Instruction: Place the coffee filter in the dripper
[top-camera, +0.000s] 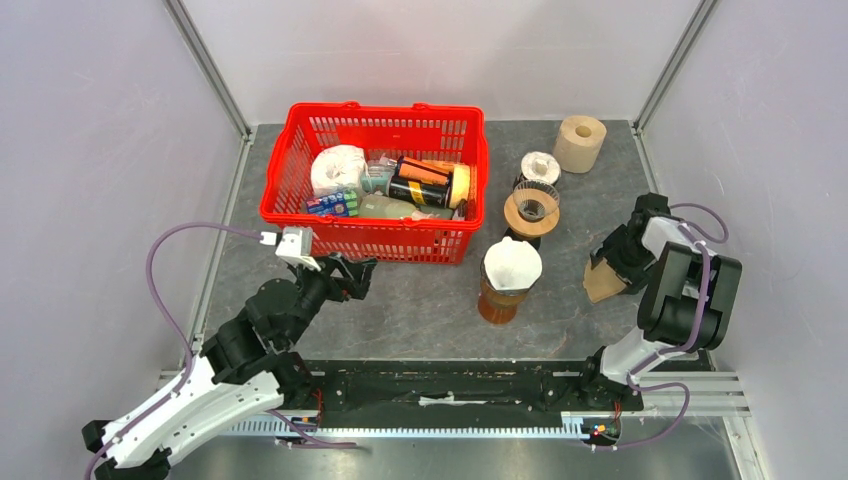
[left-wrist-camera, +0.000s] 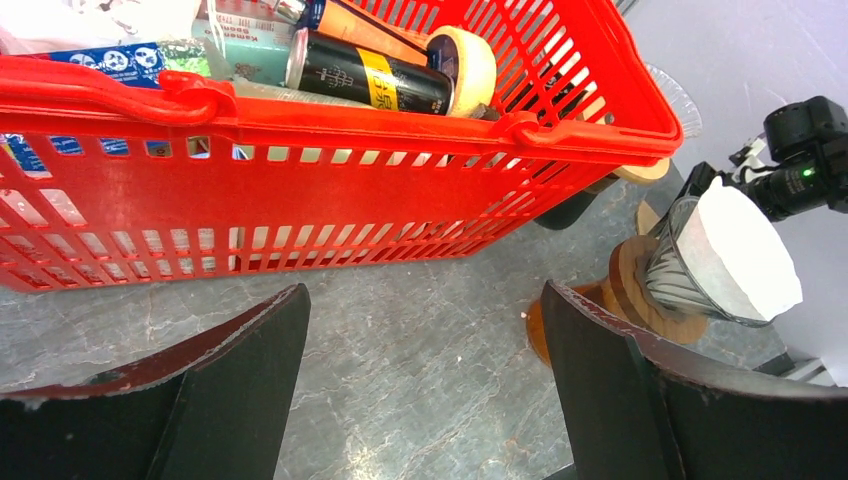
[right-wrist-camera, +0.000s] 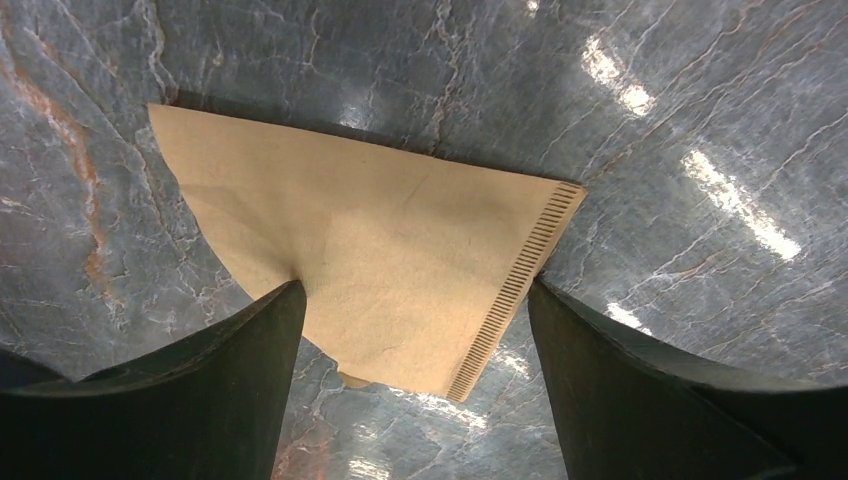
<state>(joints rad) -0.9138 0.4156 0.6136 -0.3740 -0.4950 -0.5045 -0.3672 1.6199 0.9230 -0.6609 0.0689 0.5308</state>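
A brown paper coffee filter (right-wrist-camera: 380, 250) lies flat on the grey table, at the right in the top view (top-camera: 601, 283). My right gripper (right-wrist-camera: 415, 320) is open just above it, one finger on each side of the filter, holding nothing; it shows in the top view (top-camera: 620, 265). A glass dripper with a wooden collar (top-camera: 531, 210) stands empty behind. Another dripper (top-camera: 511, 268) sits on an amber carafe and holds a white filter (left-wrist-camera: 745, 255). My left gripper (left-wrist-camera: 425, 310) is open and empty over bare table in front of the basket (top-camera: 357, 277).
A red basket (top-camera: 290, 205) full of cans and packets stands at the back left, close to my left gripper (left-wrist-camera: 330, 115). A brown paper roll (top-camera: 580, 143) and a small white-topped dripper (top-camera: 540, 167) stand at the back right. Walls enclose the table.
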